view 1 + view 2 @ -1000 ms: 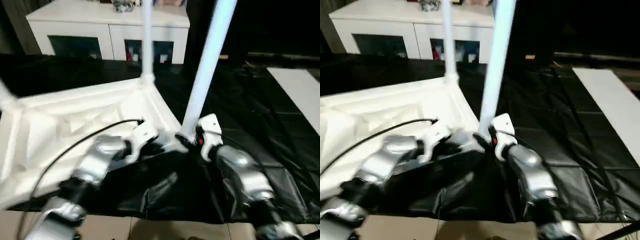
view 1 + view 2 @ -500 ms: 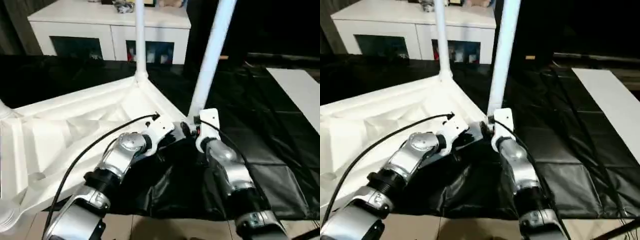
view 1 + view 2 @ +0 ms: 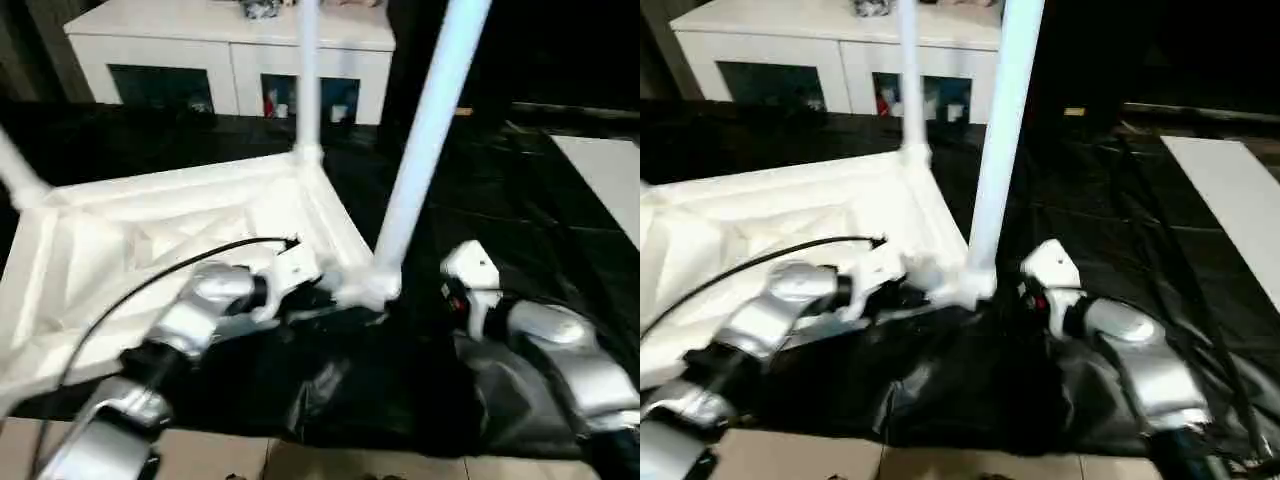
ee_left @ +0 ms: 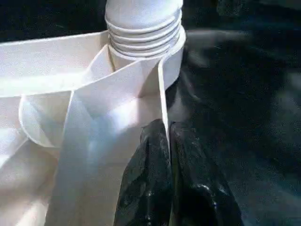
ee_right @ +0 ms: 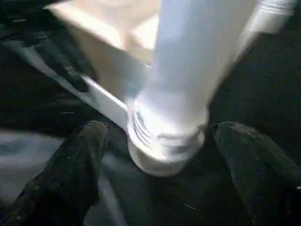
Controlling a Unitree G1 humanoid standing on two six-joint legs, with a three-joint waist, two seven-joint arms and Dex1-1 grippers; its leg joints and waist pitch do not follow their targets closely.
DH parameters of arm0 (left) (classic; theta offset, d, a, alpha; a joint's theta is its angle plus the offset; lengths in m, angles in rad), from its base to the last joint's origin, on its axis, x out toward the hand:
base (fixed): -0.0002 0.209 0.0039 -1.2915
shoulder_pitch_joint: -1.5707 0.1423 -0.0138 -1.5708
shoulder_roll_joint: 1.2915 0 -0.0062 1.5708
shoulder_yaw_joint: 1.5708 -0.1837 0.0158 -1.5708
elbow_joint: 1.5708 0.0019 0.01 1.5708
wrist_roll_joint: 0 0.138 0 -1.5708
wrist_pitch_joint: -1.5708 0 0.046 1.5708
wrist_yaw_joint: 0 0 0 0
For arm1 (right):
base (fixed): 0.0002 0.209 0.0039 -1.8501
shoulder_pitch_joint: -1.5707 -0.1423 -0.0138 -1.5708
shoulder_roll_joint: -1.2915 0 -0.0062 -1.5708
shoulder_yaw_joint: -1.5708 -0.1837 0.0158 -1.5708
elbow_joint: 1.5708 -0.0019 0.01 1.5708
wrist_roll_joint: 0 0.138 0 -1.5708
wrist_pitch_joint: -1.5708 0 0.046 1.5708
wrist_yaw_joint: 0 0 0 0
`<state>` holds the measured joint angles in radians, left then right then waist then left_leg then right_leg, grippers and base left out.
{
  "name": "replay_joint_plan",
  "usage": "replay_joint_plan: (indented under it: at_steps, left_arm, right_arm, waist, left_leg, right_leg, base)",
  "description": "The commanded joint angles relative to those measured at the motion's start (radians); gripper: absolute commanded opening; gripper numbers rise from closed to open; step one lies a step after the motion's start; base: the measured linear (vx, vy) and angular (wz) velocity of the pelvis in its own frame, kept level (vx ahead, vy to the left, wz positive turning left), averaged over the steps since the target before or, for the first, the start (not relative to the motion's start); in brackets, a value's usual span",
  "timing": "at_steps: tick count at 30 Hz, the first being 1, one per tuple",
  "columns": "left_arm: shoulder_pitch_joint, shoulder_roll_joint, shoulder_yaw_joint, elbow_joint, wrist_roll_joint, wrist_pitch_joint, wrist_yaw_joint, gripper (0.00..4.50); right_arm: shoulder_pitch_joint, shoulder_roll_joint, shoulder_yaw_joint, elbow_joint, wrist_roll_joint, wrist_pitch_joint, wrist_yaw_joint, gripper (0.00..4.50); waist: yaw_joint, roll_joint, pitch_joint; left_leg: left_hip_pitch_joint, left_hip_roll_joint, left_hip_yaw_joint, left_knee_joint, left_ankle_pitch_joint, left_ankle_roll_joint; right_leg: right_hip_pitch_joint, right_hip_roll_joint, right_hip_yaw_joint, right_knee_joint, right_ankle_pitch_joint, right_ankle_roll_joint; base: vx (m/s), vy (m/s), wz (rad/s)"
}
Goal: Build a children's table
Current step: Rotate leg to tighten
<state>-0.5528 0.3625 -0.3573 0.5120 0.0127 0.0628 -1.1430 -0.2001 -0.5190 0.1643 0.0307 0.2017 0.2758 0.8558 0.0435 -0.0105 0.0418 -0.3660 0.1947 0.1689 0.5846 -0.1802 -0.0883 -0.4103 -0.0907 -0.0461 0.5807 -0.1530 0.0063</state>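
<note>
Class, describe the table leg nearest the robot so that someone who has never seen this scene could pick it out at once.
Find the upturned white table top on the black sheet. Go to its corner nearest the robot, between the two grippers. The leg rising there looks thickest and leans right; the far leg, by the white cabinet, looks thinner and upright.

One upturned white table top (image 3: 150,240) lies on one black sheet (image 3: 500,200). Three table legs show standing in its corners: one at the near corner (image 3: 425,130), one at the far corner (image 3: 307,70), one at the left corner (image 3: 18,170). One white cabinet (image 3: 230,45) stands behind.
</note>
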Motion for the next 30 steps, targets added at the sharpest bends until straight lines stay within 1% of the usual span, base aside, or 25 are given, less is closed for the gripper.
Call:
replay_joint_plan:
  at_steps: [1,2,3,4,5,6,8,9,10,11,12,13,14,16,17,18,19,20,21,23,25,26,27,29,30]
  left_arm:
    - [0.008,0.013,-0.056,-0.036,0.0,0.008,-0.095,0.0]
    - [0.01,0.025,-0.061,-0.052,-0.006,0.015,-0.116,0.0]
    - [0.012,0.031,-0.063,-0.06,-0.006,0.015,-0.125,0.0]
    - [0.013,0.041,-0.065,-0.073,-0.007,0.018,-0.138,0.0]
    - [0.015,0.046,-0.067,-0.08,-0.01,0.021,-0.148,0.0]
    - [0.018,0.052,-0.068,-0.088,-0.013,0.026,-0.158,0.0]
    - [0.021,0.054,-0.066,-0.095,-0.015,0.028,-0.159,0.0]
    - [0.024,0.055,-0.064,-0.101,-0.017,0.031,-0.16,0.0]
    - [0.029,0.057,-0.062,-0.11,-0.019,0.037,-0.161,0.0]
    - [0.03,0.057,-0.061,-0.113,-0.02,0.039,-0.16,0.0]
    - [0.032,0.058,-0.06,-0.118,-0.021,0.043,-0.159,0.0]
    - [0.034,0.059,-0.059,-0.122,-0.023,0.047,-0.158,0.0]
    - [0.034,0.059,-0.059,-0.122,-0.023,0.047,-0.158,0.0]
    - [0.039,0.061,-0.058,-0.126,-0.021,0.05,-0.158,0.0]
    - [0.039,0.062,-0.058,-0.126,-0.02,0.05,-0.158,0.0]
    - [0.041,0.063,-0.057,-0.126,-0.018,0.05,-0.156,0.0]
    - [0.043,0.064,-0.057,-0.125,-0.017,0.05,-0.155,0.0]
    - [0.044,0.065,-0.056,-0.125,-0.017,0.05,-0.153,0.0]
    - [0.046,0.066,-0.055,-0.128,-0.016,0.052,-0.151,0.0]
    - [0.047,0.066,-0.054,-0.129,-0.015,0.053,-0.15,0.0]
    - [0.047,0.069,-0.056,-0.126,-0.011,0.054,-0.15,0.0]
    - [0.046,0.069,-0.056,-0.125,-0.011,0.055,-0.151,0.0]
    - [0.047,0.071,-0.058,-0.125,-0.009,0.058,-0.154,0.0]
    - [0.047,0.072,-0.06,-0.124,-0.008,0.059,-0.155,0.0]
    - [0.047,0.072,-0.061,-0.12,0.0,0.059,-0.145,0.0]
  right_arm:
    - [-0.001,-0.009,0.028,-0.037,0.022,0.012,0.057,4.03]
    - [-0.004,-0.011,0.042,-0.039,0.021,0.016,0.077,4.03]
    - [-0.006,-0.012,0.052,-0.038,0.016,0.014,0.088,4.03]
    - [-0.016,-0.008,0.068,-0.028,-0.001,0.012,0.094,4.03]
    - [-0.019,-0.008,0.074,-0.024,-0.006,0.009,0.098,4.03]
    - [-0.028,-0.005,0.086,-0.009,-0.019,-0.002,0.1,4.03]
    - [-0.033,-0.004,0.092,0.001,-0.027,-0.009,0.102,4.03]
    - [-0.04,-0.003,0.099,0.013,-0.034,-0.015,0.104,4.03]
    - [-0.048,-0.004,0.106,0.026,-0.041,-0.02,0.108,3.88]
    - [-0.052,-0.004,0.11,0.032,-0.045,-0.023,0.109,3.88]
    - [-0.06,0.0,0.107,0.042,-0.048,-0.025,0.107,3.66]
    - [-0.067,0.005,0.102,0.049,-0.047,-0.024,0.106,3.66]
    - [-0.067,0.005,0.102,0.049,-0.047,-0.024,0.106,3.59]
    - [-0.073,0.004,0.104,0.056,-0.046,-0.026,0.109,3.41]
    - [-0.073,0.004,0.104,0.057,-0.046,-0.026,0.11,3.27]
    - [-0.077,0.004,0.105,0.063,-0.048,-0.027,0.109,3.18]
    - [-0.08,0.004,0.106,0.07,-0.05,-0.029,0.106,3.12]
    - [-0.082,0.006,0.105,0.078,-0.052,-0.032,0.103,3.12]
    - [-0.084,0.009,0.104,0.085,-0.052,-0.035,0.103,2.96]
    - [-0.084,0.011,0.103,0.087,-0.051,-0.035,0.104,2.78]
    - [-0.081,0.016,0.103,0.091,-0.052,-0.035,0.107,2.76]
    - [-0.08,0.017,0.102,0.092,-0.051,-0.034,0.107,2.74]
    - [-0.078,0.022,0.101,0.095,-0.05,-0.032,0.105,2.72]
    - [-0.076,0.03,0.096,0.101,-0.048,-0.027,0.093,2.7]
    - [-0.074,0.053,0.083,0.125,-0.048,-0.018,0.058,2.7]
  waist:
    - [0.004,0.004,-0.06]
    - [0.007,-0.002,-0.063]
    - [0.011,0.001,-0.066]
    - [0.016,0.003,-0.065]
    - [0.017,0.003,-0.065]
    - [0.018,0.003,-0.063]
    - [0.018,0.004,-0.061]
    - [0.018,-0.011,-0.059]
    - [0.019,-0.004,-0.056]
    - [0.018,-0.004,-0.054]
    - [0.017,-0.014,-0.055]
    - [0.019,-0.01,-0.054]
    - [0.018,-0.01,-0.053]
    - [0.017,-0.011,-0.055]
    - [0.017,-0.012,-0.056]
    - [0.017,-0.011,-0.057]
    - [0.017,-0.013,-0.059]
    - [0.017,-0.013,-0.059]
    - [0.017,-0.013,-0.059]
    - [0.017,-0.013,-0.058]
    - [0.017,-0.013,-0.057]
    - [0.017,-0.009,-0.057]
    - [0.016,-0.011,-0.057]
    - [0.015,-0.01,-0.058]
    - [0.014,-0.01,-0.057]
  left_leg:
    - [0.009,0.032,0.003,-0.076,-0.29,0.075]
    - [0.013,0.031,0.006,-0.071,-0.27,0.08]
    - [0.005,0.03,0.005,-0.069,-0.214,0.09]
    - [0.007,0.03,0.008,-0.067,-0.178,0.1]
    - [0.007,0.03,0.008,-0.067,-0.171,0.102]
    - [0.007,0.03,0.008,-0.067,-0.171,0.1]
    - [0.008,0.03,0.008,-0.07,-0.199,0.085]
    - [0.006,0.03,0.008,-0.072,-0.219,0.077]
    - [0.008,0.032,0.007,-0.075,-0.242,0.066]
    - [0.009,0.031,0.007,-0.077,-0.272,0.053]
    - [0.01,0.032,0.007,-0.076,-0.278,0.049]
    - [0.009,0.031,0.006,-0.078,-0.281,0.044]
    - [0.008,0.031,0.006,-0.078,-0.284,0.042]
    - [0.008,0.029,0.005,-0.077,-0.283,0.039]
    - [0.006,0.029,0.005,-0.076,-0.27,0.042]
    - [0.006,0.029,0.005,-0.076,-0.264,0.044]
    - [0.005,0.029,0.005,-0.074,-0.245,0.048]
    - [0.005,0.028,0.006,-0.073,-0.237,0.051]
    - [0.004,0.028,0.006,-0.072,-0.23,0.056]
    - [0.004,0.028,0.007,-0.072,-0.231,0.058]
    - [0.005,0.028,0.007,-0.073,-0.246,0.055]
    - [0.006,0.028,0.006,-0.073,-0.249,0.053]
    - [0.005,0.027,0.006,-0.073,-0.254,0.05]
    - [0.006,0.028,0.006,-0.074,-0.256,0.048]
    - [0.006,0.027,0.006,-0.074,-0.26,0.046]
  right_leg:
    - [0.04,-0.036,0.03,-0.059,-0.208,-0.226]
    - [0.04,-0.035,0.031,-0.055,-0.171,-0.238]
    - [0.049,-0.034,0.03,-0.042,-0.098,-0.258]
    - [0.048,-0.033,0.03,-0.038,-0.054,-0.268]
    - [0.048,-0.034,0.029,-0.037,-0.046,-0.271]
    - [0.051,-0.035,0.029,-0.036,-0.056,-0.272]
    - [0.051,-0.036,0.029,-0.041,-0.104,-0.264]
    - [0.053,-0.039,0.029,-0.042,-0.148,-0.253]
    - [0.049,-0.041,0.03,-0.048,-0.198,-0.24]
    - [0.047,-0.039,0.03,-0.053,-0.244,-0.226]
    - [0.047,-0.039,0.03,-0.054,-0.256,-0.219]
    - [0.046,-0.04,0.032,-0.054,-0.271,-0.21]
    - [0.046,-0.04,0.032,-0.055,-0.279,-0.204]
    - [0.046,-0.039,0.032,-0.055,-0.284,-0.191]
    - [0.047,-0.039,0.032,-0.053,-0.269,-0.192]
    - [0.047,-0.038,0.032,-0.052,-0.26,-0.193]
    - [0.048,-0.038,0.032,-0.049,-0.235,-0.199]
    - [0.049,-0.038,0.032,-0.048,-0.224,-0.202]
    - [0.049,-0.038,0.032,-0.047,-0.211,-0.208]
    - [0.049,-0.037,0.031,-0.047,-0.215,-0.21]
    - [0.048,-0.038,0.031,-0.05,-0.242,-0.205]
    - [0.048,-0.038,0.031,-0.05,-0.247,-0.204]
    - [0.048,-0.038,0.031,-0.051,-0.254,-0.202]
    - [0.048,-0.037,0.031,-0.051,-0.252,-0.202]
    - [0.047,-0.036,0.031,-0.051,-0.253,-0.202]
  base:
    - [0.072,-0.009,0.07]
    - [0.07,-0.011,0.06]
    - [0.07,-0.011,0.06]
    - [0.0,0.0,0.0]
    - [0.0,0.0,0.0]
    - [0.0,0.0,0.0]
    - [0.0,0.0,0.0]
    - [0.0,0.0,0.0]
    - [0.0,0.0,0.0]
    - [0.0,0.0,0.0]
    - [0.0,0.0,0.0]
    - [0.0,0.0,0.0]
    - [0.0,0.0,0.0]
    - [0.0,0.0,0.0]
    - [0.0,0.0,0.0]
    - [0.0,0.0,0.0]
    - [0.0,0.0,0.0]
    - [0.0,0.0,0.0]
    - [0.0,0.0,0.0]
    - [0.0,0.0,0.0]
    - [0.0,0.0,0.0]
    - [0.0,0.0,0.0]
    - [0.0,0.0,0.0]
    - [0.0,0.0,0.0]
    - [0.0,0.0,0.0]
